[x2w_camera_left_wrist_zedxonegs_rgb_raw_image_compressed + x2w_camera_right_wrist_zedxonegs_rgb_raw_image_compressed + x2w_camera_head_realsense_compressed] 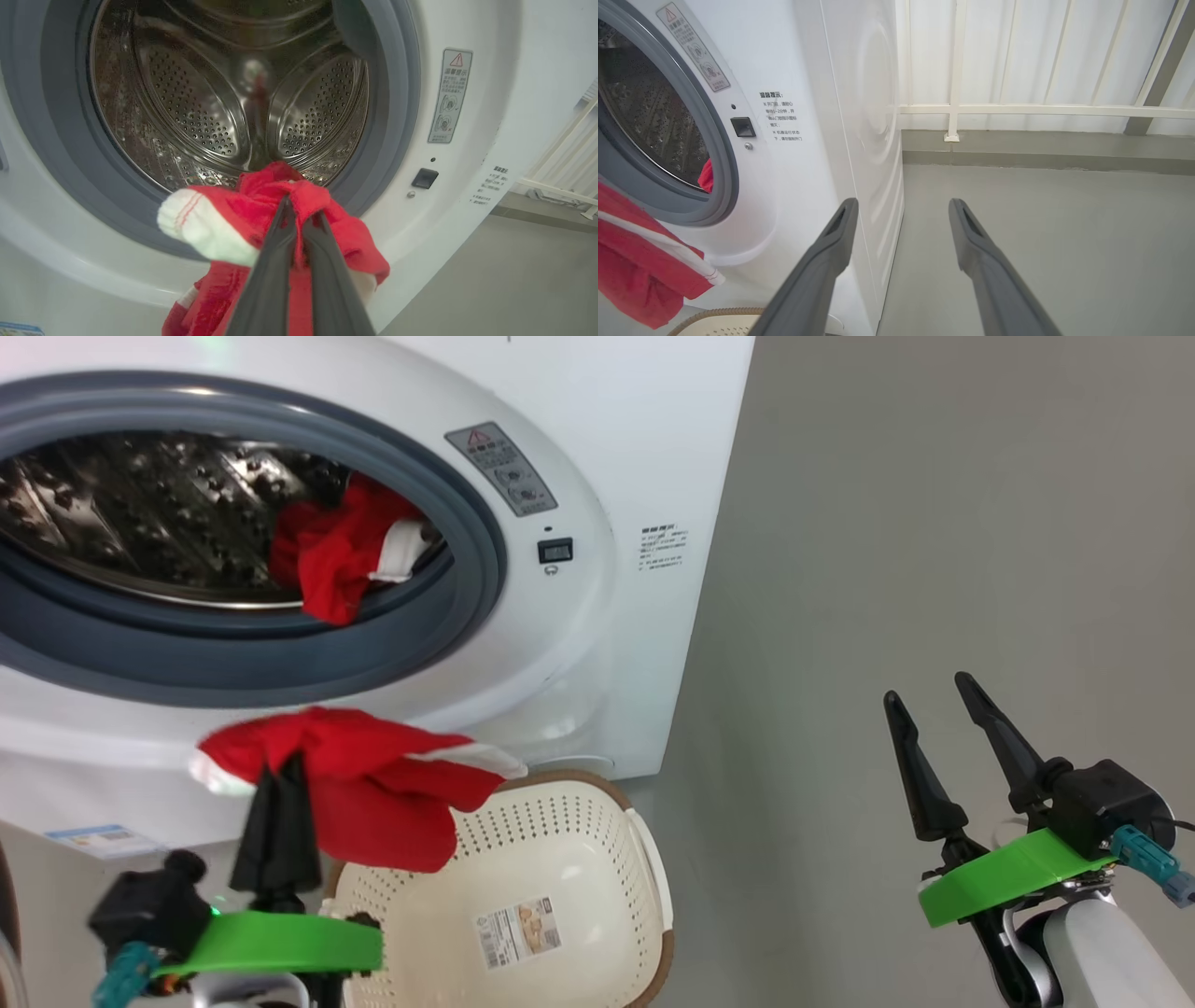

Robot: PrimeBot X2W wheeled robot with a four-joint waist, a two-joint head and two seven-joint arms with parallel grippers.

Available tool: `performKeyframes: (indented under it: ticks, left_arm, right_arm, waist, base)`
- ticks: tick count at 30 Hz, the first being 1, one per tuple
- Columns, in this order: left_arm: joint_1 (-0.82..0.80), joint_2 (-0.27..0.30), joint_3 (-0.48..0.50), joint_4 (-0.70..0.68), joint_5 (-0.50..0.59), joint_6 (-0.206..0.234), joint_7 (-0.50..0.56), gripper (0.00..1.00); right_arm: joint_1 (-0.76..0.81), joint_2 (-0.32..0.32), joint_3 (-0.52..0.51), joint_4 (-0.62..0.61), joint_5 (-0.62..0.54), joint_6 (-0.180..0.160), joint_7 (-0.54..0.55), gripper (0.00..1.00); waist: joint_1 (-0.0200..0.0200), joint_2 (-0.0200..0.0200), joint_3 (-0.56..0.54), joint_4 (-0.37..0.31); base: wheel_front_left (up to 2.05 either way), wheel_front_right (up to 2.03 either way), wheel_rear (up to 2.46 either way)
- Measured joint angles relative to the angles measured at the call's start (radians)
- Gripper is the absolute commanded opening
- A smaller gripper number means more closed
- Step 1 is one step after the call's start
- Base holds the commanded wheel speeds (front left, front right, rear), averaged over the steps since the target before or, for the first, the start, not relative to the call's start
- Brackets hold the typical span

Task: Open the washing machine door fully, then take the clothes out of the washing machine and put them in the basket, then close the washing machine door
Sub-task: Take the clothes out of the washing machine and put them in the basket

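Clothing (373,793), bright red fabric, is clamped by left gripper (280,775) over cream perforated basket (579,821); more is left in the drum (140,513); right gripper (929,686) is spread.

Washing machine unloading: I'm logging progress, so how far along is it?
Done: the washing machine stands open. In hand: the left tool grips one red garment above the basket, not yet dropped; the right tool is open and empty. Left: another red garment lies in its opening, then the door needs closing.
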Motion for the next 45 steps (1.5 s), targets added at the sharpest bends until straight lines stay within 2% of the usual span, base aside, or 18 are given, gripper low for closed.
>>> performKeyframes:
  ticks: [5, 9, 10, 15, 16, 25, 33, 45]
  left_arm:
    - [-0.003, 0.000, -0.020, 0.123, -0.027, 0.000, 0.000, 0.00]
    - [-0.067, 0.000, -0.044, 0.356, -0.079, -0.015, 0.001, 0.00]
    - [-0.114, 0.000, -0.057, 0.460, -0.109, -0.020, 0.012, 0.00]
    - [-0.241, -0.001, -0.085, 0.690, -0.169, -0.027, 0.059, 0.00]
    - [-0.241, -0.001, -0.085, 0.690, -0.169, -0.027, 0.059, 0.00]
    - [-0.431, -0.005, -0.155, 0.997, -0.325, -0.055, 0.192, 0.00]
    - [-0.544, -0.008, -0.228, 1.114, -0.377, -0.063, 0.257, 0.00]
    - [-0.564, -0.008, -0.310, 1.164, -0.411, -0.052, 0.285, 0.02]
  right_arm:
    - [-0.001, -0.005, -0.001, -0.001, 0.001, 0.000, 0.000, 1.00]
    - [-0.007, -0.005, 0.003, -0.007, 0.006, 0.000, 0.000, 1.00]
    - [-0.014, -0.005, 0.005, -0.007, 0.006, 0.000, 0.000, 1.00]
    - [-0.054, -0.005, 0.010, -0.013, 0.007, 0.000, 0.000, 1.00]
    - [-0.054, -0.005, 0.010, -0.013, 0.007, 0.000, 0.000, 1.00]
    - [-0.115, -0.004, 0.014, -0.019, 0.007, 0.000, 0.000, 1.00]
    - [-0.138, -0.004, 0.014, -0.028, 0.009, 0.000, 0.000, 1.00]
    - [-0.173, -0.007, 0.015, -0.033, 0.014, 0.000, 0.000, 1.00]
  waist:
    - [0.0000, 0.0000, 0.028, 0.003]
    - [0.0000, 0.0000, 0.068, 0.001]
    - [0.0000, 0.0000, 0.085, -0.001]
    - [0.0000, 0.0000, 0.133, -0.011]
    - [0.0000, 0.0000, 0.133, -0.011]
    - [0.0000, 0.0001, 0.227, -0.037]
    - [0.0000, 0.0000, 0.306, -0.057]
    - [0.0000, 0.0001, 0.373, -0.076]
  base:
    - [0.00, 0.00, 0.00]
    - [0.00, 0.00, 0.00]
    - [0.00, 0.00, 0.00]
    - [0.00, 0.00, 0.00]
    - [0.00, 0.00, 0.00]
    - [0.00, 0.00, 0.00]
    - [0.00, 0.00, 0.00]
    - [0.00, 0.00, 0.00]
